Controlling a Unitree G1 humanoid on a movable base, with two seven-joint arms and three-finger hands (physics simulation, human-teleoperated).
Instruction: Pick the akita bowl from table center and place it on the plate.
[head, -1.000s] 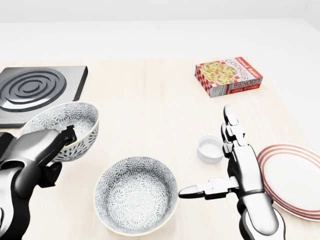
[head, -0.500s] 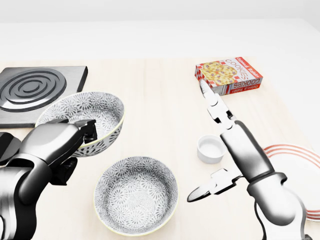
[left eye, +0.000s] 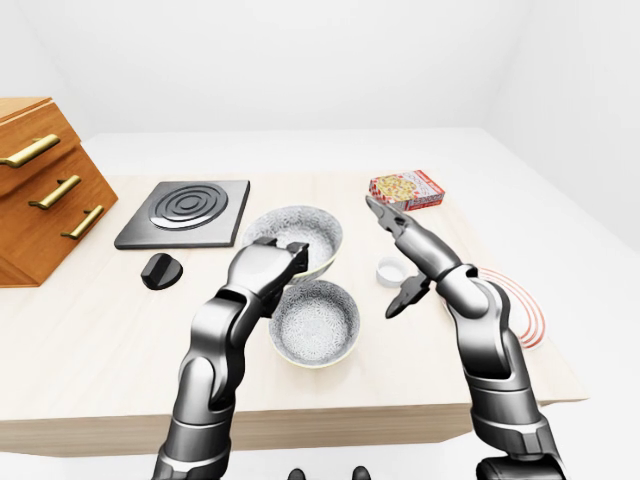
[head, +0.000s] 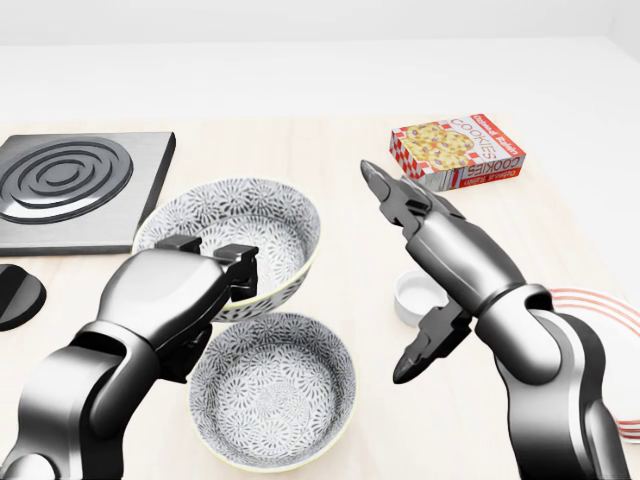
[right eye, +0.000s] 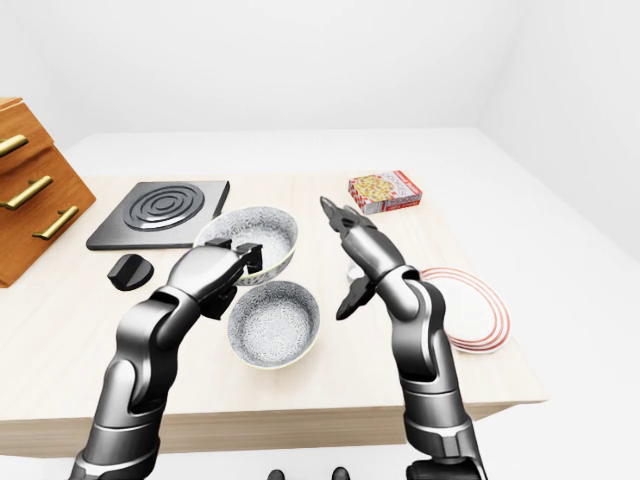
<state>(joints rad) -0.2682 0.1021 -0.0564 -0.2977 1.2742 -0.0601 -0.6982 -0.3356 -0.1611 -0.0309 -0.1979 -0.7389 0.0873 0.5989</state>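
Over the table (head: 340, 190), left hand (head: 178, 288) pinches grey-patterned akita bowl (head: 255, 222), seemingly aloft; right hand (head: 455, 258) spread.

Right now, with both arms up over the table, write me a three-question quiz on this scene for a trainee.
1. True or false: the left hand is shut on the rim of a patterned bowl.
2. Choose one. The right hand is: A) open and holding nothing; B) shut on the white cup; C) lying flat on the plate.
3. Fill in: counting the second bowl, which rests on the table, the patterned bowls in view number ___.

Key: 1 true; 2 A; 3 two.
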